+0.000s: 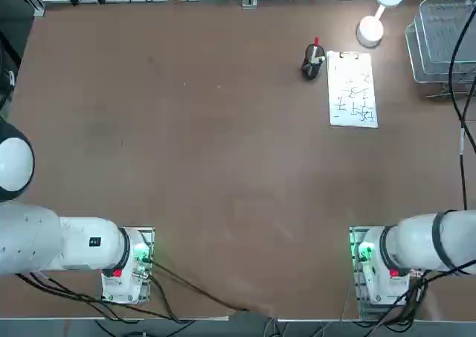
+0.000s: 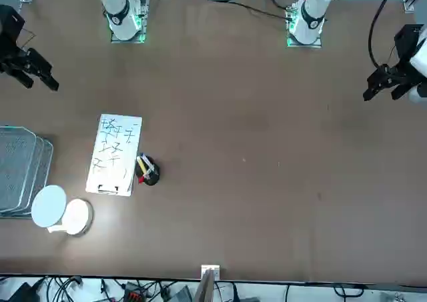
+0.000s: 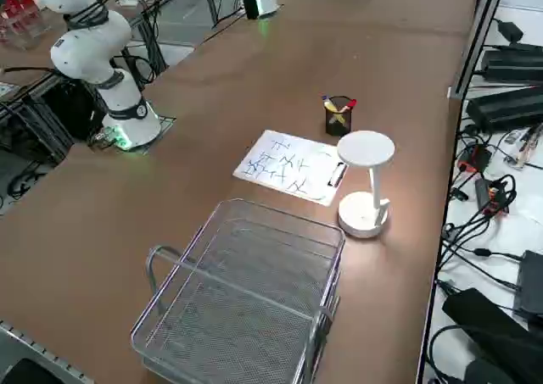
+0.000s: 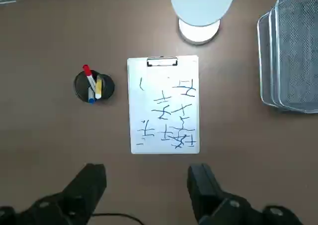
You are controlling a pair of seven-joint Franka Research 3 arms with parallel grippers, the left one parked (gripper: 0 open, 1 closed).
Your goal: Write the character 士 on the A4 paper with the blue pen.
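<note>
You have a small black pen cup (image 4: 93,86) standing on the desk (image 1: 186,151), just beside the long edge of the paper (image 4: 164,106) near its clipped end. Three pens stand in it: a red-topped one (image 4: 87,75), a yellow one (image 4: 98,87), and the blue pen (image 4: 91,97), of which you see only a pale barrel with a blue end poking over the rim. On the far side of the paper from the cup, a stack of wire mesh trays (image 4: 290,51) sits with nothing in it. A white desk lamp (image 4: 201,11) stands just past the clip.

The paper is a white sheet lying flat, held by a metal clip (image 4: 162,61) at one short edge, with blue handwritten characters scattered mostly over the half away from the clip.

Your right claw (image 4: 149,185) hangs above the desk, looking down on the paper's unclipped end. Its fingers (image 4: 89,185) are spread fully apart, holding and touching nothing.
</note>
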